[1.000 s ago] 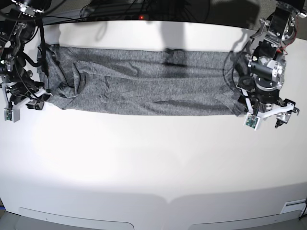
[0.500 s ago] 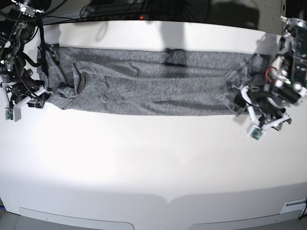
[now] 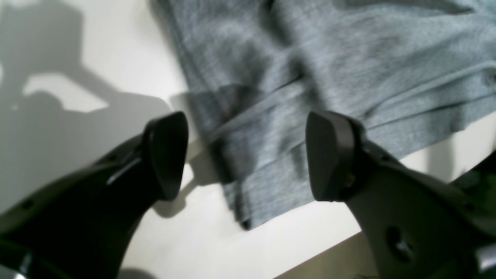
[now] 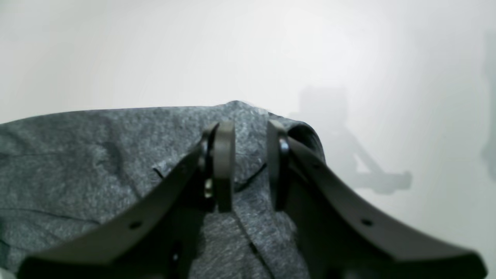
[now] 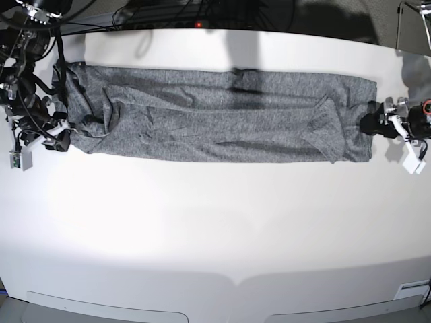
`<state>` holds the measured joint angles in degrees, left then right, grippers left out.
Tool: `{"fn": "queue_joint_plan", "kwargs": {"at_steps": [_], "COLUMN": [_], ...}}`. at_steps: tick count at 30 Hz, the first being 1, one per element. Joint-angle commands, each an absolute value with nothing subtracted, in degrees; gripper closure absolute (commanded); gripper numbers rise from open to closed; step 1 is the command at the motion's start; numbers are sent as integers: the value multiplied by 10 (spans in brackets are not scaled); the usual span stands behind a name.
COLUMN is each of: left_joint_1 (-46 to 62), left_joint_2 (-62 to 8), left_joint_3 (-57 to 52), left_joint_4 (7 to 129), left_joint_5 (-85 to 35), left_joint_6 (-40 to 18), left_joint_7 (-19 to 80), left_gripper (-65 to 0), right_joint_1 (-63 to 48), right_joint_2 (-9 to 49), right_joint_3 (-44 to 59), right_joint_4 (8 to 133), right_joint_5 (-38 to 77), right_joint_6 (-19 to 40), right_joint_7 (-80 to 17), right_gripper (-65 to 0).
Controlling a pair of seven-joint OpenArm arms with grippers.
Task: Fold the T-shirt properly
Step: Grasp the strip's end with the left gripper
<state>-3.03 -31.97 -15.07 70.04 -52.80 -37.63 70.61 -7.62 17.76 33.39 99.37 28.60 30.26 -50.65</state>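
The heather-grey T-shirt (image 5: 215, 114) lies folded into a long band across the far part of the white table (image 5: 215, 229). My left gripper (image 5: 370, 125) is at the band's right end, low over it. In the left wrist view this gripper (image 3: 248, 155) is open, and the shirt's end (image 3: 348, 77) with its near corner lies under the gap. My right gripper (image 5: 60, 138) sits at the band's near left corner. In the right wrist view the right gripper (image 4: 250, 166) has its fingers (image 4: 224, 166) nearly together, with nothing between them.
The table's right edge (image 3: 329, 252) runs close behind the left gripper. Dark cables (image 5: 161, 13) lie beyond the table's far edge. A shadowed crease (image 5: 246, 81) crosses the band near its middle.
My left arm has swung from the shirt's near right corner out towards the table's right edge, uncovering that end of the band. The right arm has hardly moved.
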Motion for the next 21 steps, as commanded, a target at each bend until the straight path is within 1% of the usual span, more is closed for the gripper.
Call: {"fn": "queue_joint_plan", "kwargs": {"at_steps": [1,7,10,12,16,21], "left_joint_1": [-44,-67,-67,-67,-64,-59], "left_joint_2": [-336,-340,-331,-316,-279,-244], "left_joint_3": [-156,-155,-155,-155,-155,-155], "left_joint_4": [690,594,547,527,513,514], "left_joint_5": [-545,-547,-571,-582,-596,-597], "left_joint_6": [-382,-392,-393,-399,-400,-400], "left_joint_7": [698,661,658,681,761,764], "left_gripper": [-451,-451,-451,-451,-451,-451], "right_joint_1": [-70,-70,-70,-70,-66,-67], "right_joint_2": [187,187,187,187,187,187], "right_joint_3": [337,337,337,337,337,337], "right_joint_4": [1004,1004,1004,1004,1004,1004], "right_joint_5": [290,290,291,292,292,292], "right_joint_6": [309,313,313,313,313,313], "right_joint_7": [-496,-496,-498,-498,-501,-502], "right_gripper": [-152,-152,-152,-152,-152,-152]}}
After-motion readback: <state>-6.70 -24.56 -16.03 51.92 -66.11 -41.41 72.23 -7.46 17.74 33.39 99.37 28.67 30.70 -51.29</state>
